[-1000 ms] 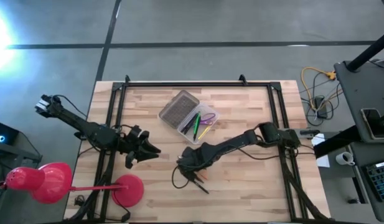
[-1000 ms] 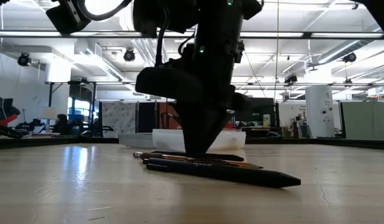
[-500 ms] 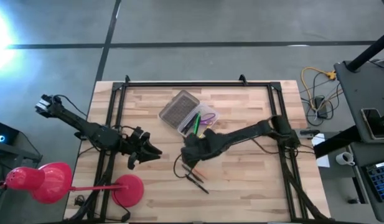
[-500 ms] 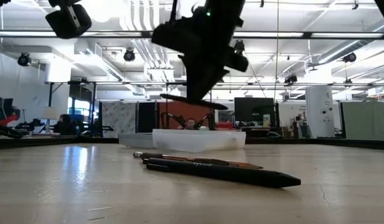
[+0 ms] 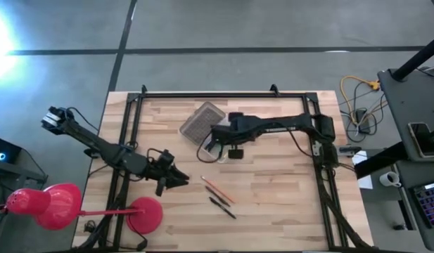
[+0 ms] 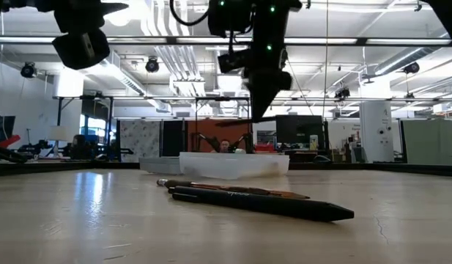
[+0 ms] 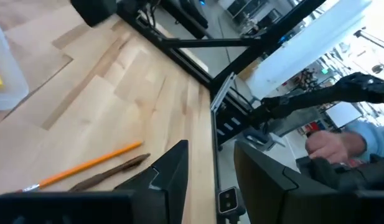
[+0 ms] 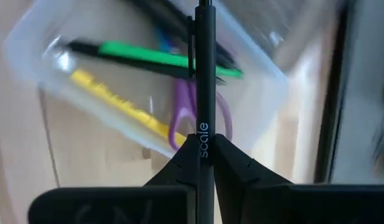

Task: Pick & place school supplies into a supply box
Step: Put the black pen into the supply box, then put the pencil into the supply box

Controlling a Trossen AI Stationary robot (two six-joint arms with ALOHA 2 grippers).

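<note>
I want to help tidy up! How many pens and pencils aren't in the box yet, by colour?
Black: 2, the pen on the table and the held pen in the right gripper.
Orange: 1, the pencil on the table.
Brown: 1, the dark brown pen on the table.
Total: 4

A grey concrete floor (image 5: 224,28) with dark seam lines lies beyond the wooden table (image 5: 273,204). A pink desk lamp (image 5: 41,206) stands at the near left. On the right, a dark bench (image 5: 413,105) holds a white mug (image 5: 390,179), with yellow cables (image 5: 357,88) beside it. Across the table, the hall shows ceiling strip lights (image 6: 372,40), white pillars (image 6: 376,132) and monitors (image 6: 299,130).
</note>
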